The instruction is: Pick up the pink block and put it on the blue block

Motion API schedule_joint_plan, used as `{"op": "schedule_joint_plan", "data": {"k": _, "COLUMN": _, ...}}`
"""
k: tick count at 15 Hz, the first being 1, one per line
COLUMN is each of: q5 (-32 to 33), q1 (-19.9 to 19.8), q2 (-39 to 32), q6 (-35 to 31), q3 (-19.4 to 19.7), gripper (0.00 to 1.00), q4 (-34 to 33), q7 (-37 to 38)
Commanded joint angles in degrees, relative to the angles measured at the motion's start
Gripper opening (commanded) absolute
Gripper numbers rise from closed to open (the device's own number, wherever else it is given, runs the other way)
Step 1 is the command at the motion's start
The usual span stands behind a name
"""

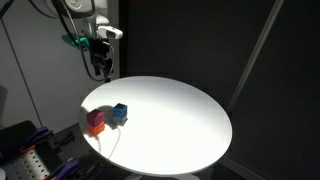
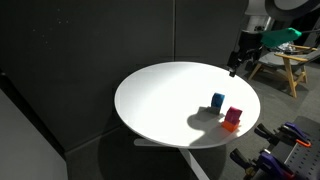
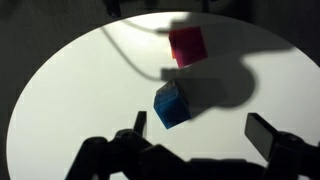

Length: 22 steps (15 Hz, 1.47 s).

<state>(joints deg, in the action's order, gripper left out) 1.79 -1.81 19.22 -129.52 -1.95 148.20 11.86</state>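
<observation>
Pink block (image 1: 95,118) sits near the table's (image 1: 190,120) edge, seemingly atop an orange block (image 1: 97,129) — much of that shows — with the blue block (image 1: 120,112) just beside it. The gripper (image 1: 98,65) hangs high above the table, fingers (image 3: 265,135) spread wide, grasping nothing.

Small pink block (image 3: 187,45) near the table (image 3: 60,90) edge; same-sized blue block (image 3: 171,104) close beside it, not touching
</observation>
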Motion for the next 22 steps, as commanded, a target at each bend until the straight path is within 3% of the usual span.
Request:
{"op": "schedule_joint_plan", "data": {"k": 1, "q5": 0.42, "q1": 0.24, "q2": -1.30, "q6": -2.57, "q3": 0.63, "gripper": 1.00, "q4": 2.00, "q7": -3.81}}
{"op": "schedule_joint_plan", "data": {"k": 5, "q5": 1.17, "q1": 0.54, "q2": -3.08, "q6": -2.77, "q3": 0.42, "gripper": 1.00, "q4": 3.48, "q7": -6.81}}
{"op": "schedule_joint_plan", "data": {"k": 13, "q5": 0.12, "q1": 0.56, "q2": -3.18, "q6": -1.69, "q3": 0.31, "gripper": 1.00, "q4": 2.95, "q7": -5.35}}
{"op": "schedule_joint_plan", "data": {"k": 22, "q5": 2.50, "q1": 0.68, "q2": -8.21, "q6": -8.23, "q3": 0.14, "gripper": 1.00, "q4": 4.79, "q7": -6.66}}
